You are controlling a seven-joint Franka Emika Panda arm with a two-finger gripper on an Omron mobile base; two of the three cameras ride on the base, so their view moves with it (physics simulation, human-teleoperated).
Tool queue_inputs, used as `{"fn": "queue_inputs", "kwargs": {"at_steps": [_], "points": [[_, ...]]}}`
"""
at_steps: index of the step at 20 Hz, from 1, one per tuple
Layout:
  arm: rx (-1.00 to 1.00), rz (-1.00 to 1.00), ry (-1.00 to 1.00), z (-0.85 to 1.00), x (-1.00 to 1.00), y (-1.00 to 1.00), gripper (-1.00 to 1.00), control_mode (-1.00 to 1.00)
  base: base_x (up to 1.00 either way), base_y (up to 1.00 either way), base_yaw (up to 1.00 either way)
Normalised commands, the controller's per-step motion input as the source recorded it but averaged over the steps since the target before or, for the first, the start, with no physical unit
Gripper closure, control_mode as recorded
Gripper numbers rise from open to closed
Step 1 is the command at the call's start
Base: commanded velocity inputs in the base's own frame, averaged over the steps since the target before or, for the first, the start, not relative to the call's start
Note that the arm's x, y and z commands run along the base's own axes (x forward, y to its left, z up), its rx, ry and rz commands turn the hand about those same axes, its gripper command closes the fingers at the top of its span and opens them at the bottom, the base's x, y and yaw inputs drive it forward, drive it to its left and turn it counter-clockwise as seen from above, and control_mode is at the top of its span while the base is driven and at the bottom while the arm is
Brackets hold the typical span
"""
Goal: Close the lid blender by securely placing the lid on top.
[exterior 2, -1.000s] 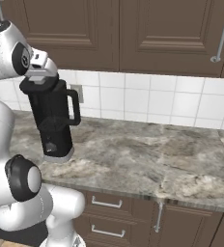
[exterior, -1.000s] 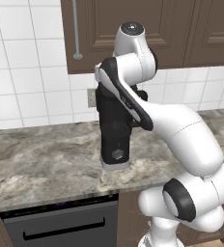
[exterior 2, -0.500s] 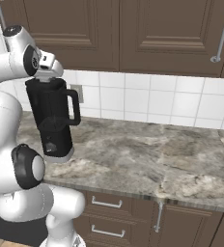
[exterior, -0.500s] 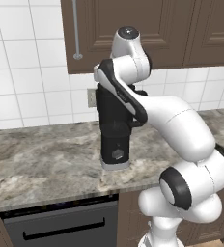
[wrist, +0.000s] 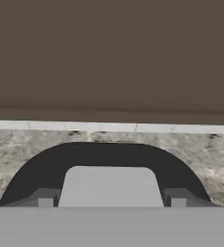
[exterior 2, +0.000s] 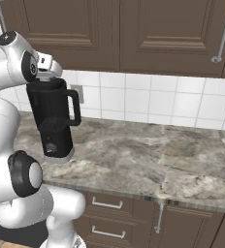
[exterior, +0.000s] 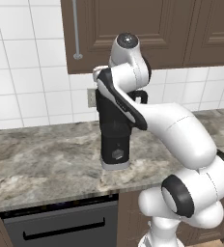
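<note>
The tall black blender (exterior: 115, 132) stands on the marble counter (exterior: 41, 164), with its round knob (exterior: 117, 155) facing front and its loop handle (exterior 2: 76, 107) to the right in the right base view. My gripper (exterior 2: 47, 72) sits right on top of the jar, and the forearm hides the jar's top in the left base view. In the hand view a black rounded rim (wrist: 109, 152) with a pale grey centre lies just under the gripper (wrist: 111, 203). The fingertips (wrist: 45, 202) stand wide apart, closed on that pale grey centre. I cannot tell the lid from the jar top.
Brown wall cabinets (exterior 2: 134, 29) hang close above the hand. A white tiled backsplash (exterior 2: 148, 101) with an outlet (exterior: 91, 98) runs behind the blender. A dark oven front (exterior: 61, 224) sits under the counter edge, with drawers (exterior 2: 114, 213) to the right.
The arm's upper joints have dropped slightly lower over the blender. The hand has crept slightly right over the jar top. The blender has not moved.
</note>
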Motion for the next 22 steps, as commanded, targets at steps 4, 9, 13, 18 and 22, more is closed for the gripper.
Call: {"fn": "queue_inputs", "kwargs": {"at_steps": [4, 9, 13, 18, 22], "points": [[0.00, 0.00, -0.20, -0.01, 0.29, 0.00, 1.00, -1.00, 0.00, 0.00, 0.00], [0.00, 0.00, -0.23, 0.00, 0.05, -0.01, 1.00, -1.00, 0.00, 0.00, 0.00], [0.00, 0.00, -0.19, 0.00, 0.00, 0.00, 1.00, -1.00, 0.00, 0.00, 0.00], [0.00, 0.00, -0.14, -0.09, 0.01, 0.00, 1.00, -1.00, 0.00, 0.00, 0.00], [0.00, 0.00, 0.00, -0.08, 0.23, 0.00, 1.00, -1.00, 0.00, 0.00, 0.00]]}}
